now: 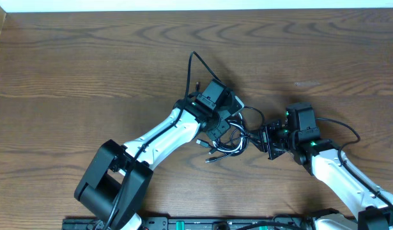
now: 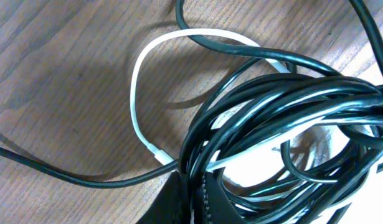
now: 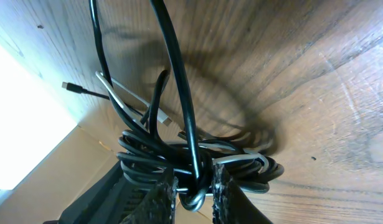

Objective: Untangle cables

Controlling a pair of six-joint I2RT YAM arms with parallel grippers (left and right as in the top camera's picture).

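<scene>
The right gripper (image 3: 192,178) has its fingers narrow, pinching black strands of the cables (image 1: 229,142); one strand runs straight away from them. The left gripper (image 2: 197,200) is clamped tight on the coil's other side, with the white cable (image 2: 136,93) looping out beside it. Both arms reach inward, low over the table (image 1: 87,76), and the bundle lies crosswise between them.

The table (image 1: 87,70) is brown wood with dark wavy lines, and it fills almost the whole view from above. A white strip (image 1: 183,5) runs along its far edge. The light is soft and bright, and it makes gray shadows on the wood.
</scene>
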